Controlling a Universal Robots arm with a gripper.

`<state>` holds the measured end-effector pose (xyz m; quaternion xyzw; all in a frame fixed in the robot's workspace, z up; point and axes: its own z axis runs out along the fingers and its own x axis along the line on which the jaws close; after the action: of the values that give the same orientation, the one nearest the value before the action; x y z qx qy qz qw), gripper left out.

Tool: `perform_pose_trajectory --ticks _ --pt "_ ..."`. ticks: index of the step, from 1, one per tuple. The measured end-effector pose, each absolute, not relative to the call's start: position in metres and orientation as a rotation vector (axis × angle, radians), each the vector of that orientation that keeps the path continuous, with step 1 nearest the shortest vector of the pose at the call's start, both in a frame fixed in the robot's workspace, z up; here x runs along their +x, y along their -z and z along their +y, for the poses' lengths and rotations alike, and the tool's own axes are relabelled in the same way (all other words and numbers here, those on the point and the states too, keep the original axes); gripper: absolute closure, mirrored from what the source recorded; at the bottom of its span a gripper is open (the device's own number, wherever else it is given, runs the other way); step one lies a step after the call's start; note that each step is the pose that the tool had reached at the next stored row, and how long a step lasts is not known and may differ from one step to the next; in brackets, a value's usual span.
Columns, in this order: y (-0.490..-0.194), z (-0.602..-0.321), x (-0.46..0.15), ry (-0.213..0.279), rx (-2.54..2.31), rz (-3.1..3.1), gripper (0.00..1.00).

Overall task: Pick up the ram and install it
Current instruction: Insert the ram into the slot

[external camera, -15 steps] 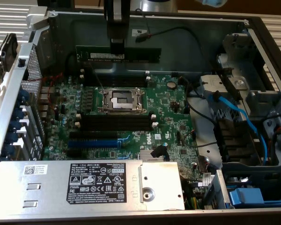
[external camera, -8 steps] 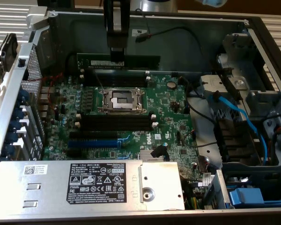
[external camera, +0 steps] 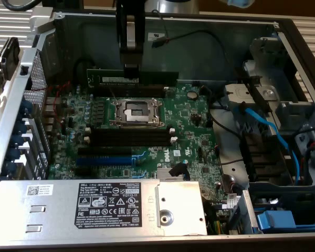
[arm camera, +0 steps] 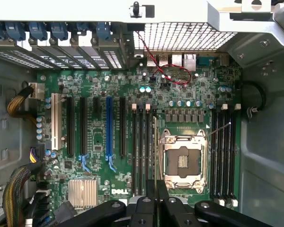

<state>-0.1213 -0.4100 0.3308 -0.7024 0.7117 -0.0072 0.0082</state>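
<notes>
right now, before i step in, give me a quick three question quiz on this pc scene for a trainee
1. True or false: the claw grips the ram from above, and the stick stands on its long edge.
2. Pick one: in the exterior view, the ram stands
A) on the far side of the CPU socket
B) flat on the power supply
C) in the blue slot
3. Fill in: the one brightly coloured expansion slot on the board is ____.

Key: 1 true; 2 A; 3 blue.
</notes>
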Motion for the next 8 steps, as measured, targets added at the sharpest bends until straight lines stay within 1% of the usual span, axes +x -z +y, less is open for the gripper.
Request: perform_pose_trajectory --ticks 8 --pt "-0.316 -0.418 -0.123 0.023 -2.192 2.227 0.88"
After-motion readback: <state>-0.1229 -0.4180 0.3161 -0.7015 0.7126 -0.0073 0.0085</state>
